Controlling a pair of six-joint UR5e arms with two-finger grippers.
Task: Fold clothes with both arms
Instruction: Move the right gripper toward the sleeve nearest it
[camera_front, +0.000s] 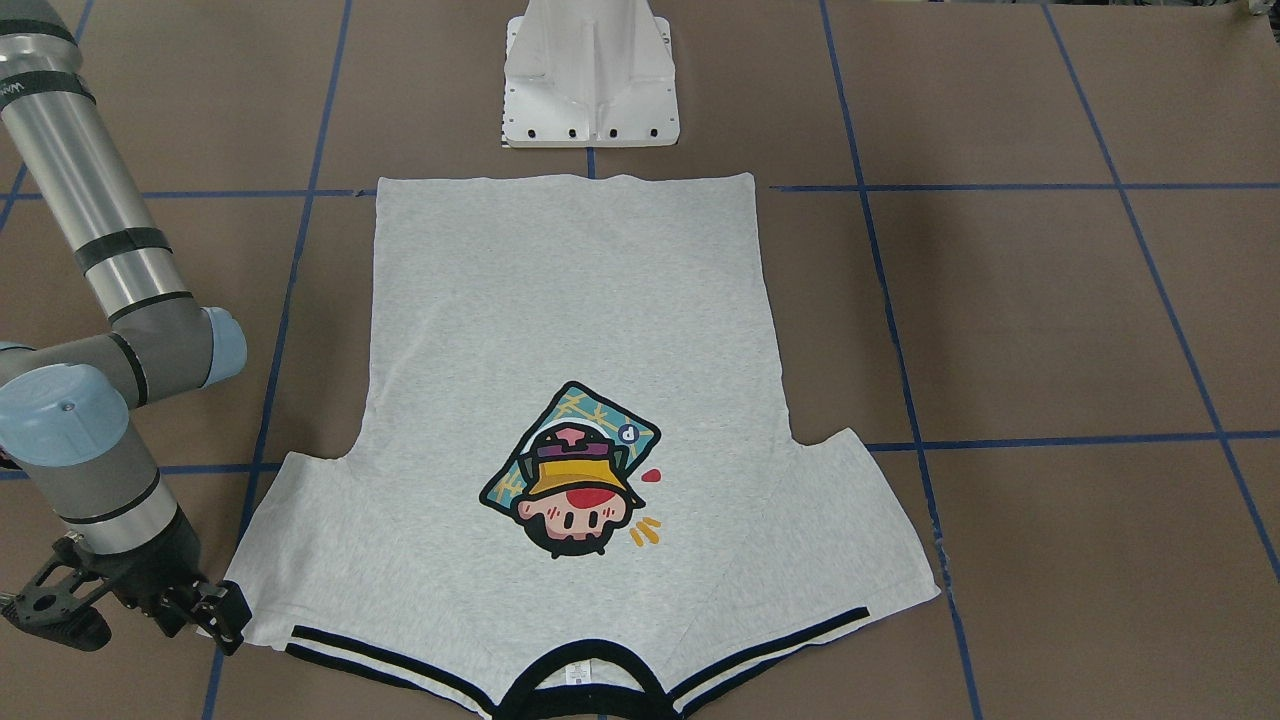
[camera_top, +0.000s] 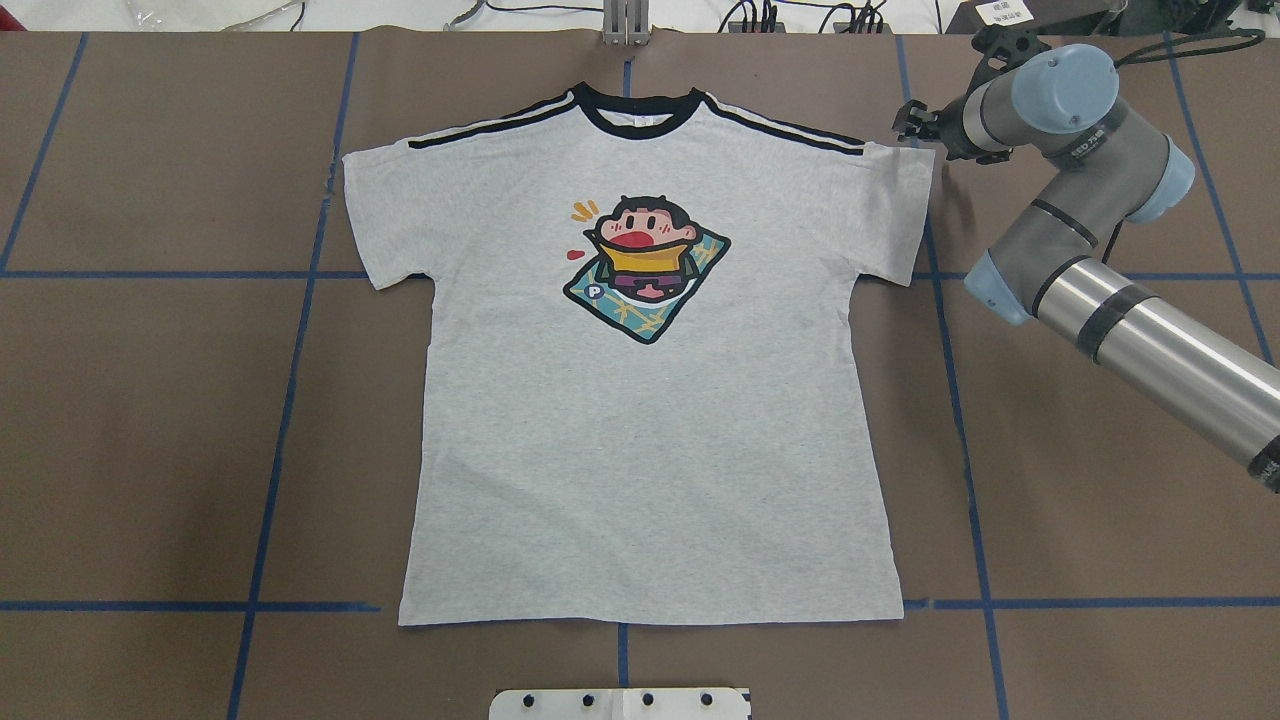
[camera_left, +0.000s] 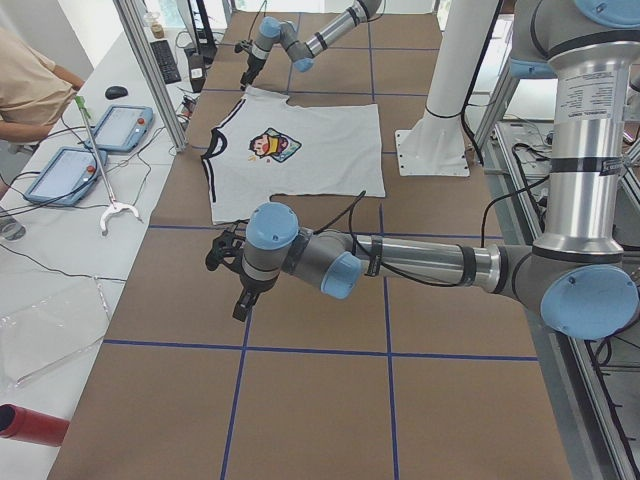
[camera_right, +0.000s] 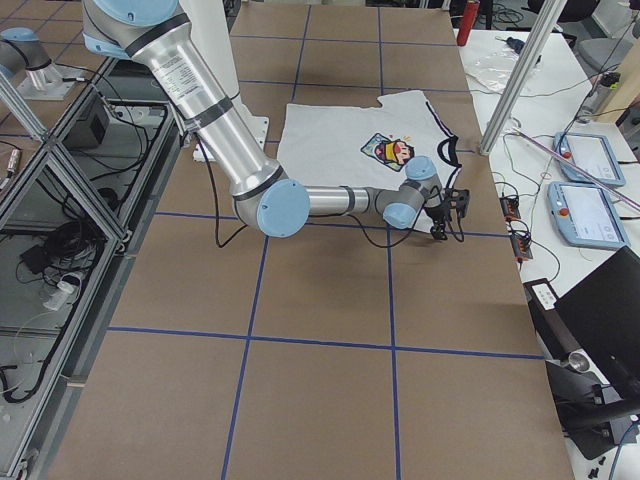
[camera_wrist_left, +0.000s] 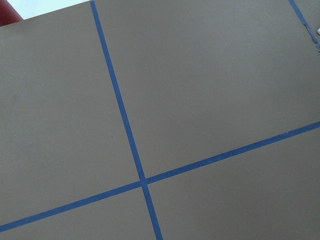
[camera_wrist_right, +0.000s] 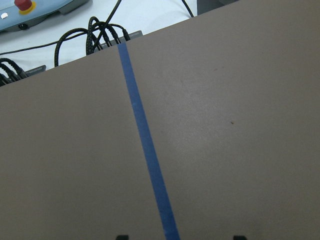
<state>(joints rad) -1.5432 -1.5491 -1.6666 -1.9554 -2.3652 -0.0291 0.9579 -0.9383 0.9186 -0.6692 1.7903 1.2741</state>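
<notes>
The light grey T-shirt lies flat and spread out on the brown table, print side up. Its black collar points away from the robot. It also shows in the front view. My right gripper hovers low just beside the outer corner of the shirt's right sleeve. It shows in the front view too. The right wrist view shows two fingertips apart over bare table, so it is open and empty. My left gripper shows only in the left side view, over bare table away from the shirt. I cannot tell its state.
The white pedestal base stands just behind the shirt's hem. Blue tape lines grid the table. Beyond the far edge is a white bench with control pendants, cables, a red cylinder and a person.
</notes>
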